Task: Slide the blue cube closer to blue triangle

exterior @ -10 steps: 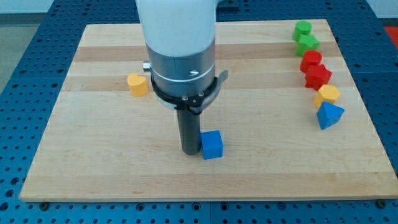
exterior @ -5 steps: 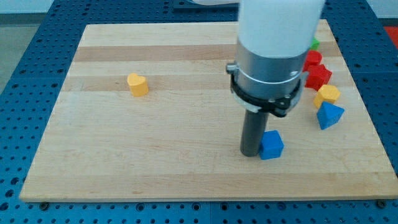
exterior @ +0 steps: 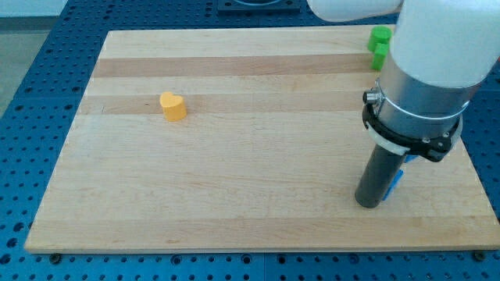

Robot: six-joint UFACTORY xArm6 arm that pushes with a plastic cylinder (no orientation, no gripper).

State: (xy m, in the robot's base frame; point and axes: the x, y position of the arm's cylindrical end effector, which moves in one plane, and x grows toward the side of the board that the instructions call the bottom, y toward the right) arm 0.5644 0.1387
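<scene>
My tip (exterior: 369, 204) rests on the board at the view's lower right. Only a sliver of the blue cube (exterior: 397, 179) shows, pressed against the right side of the rod. The blue triangle is mostly hidden behind the arm's body. The arm covers most of the board's right side.
A yellow block (exterior: 173, 105) sits at the view's left middle. Two green blocks (exterior: 380, 44) show at the top right, partly hidden by the arm. The red and other yellow blocks are hidden. The board's right edge (exterior: 473, 168) is close to the rod.
My tip has slid to the view's right, pushing the blue cube with it. The arm now hides most of the blue triangle, the red blocks and the right yellow block.
</scene>
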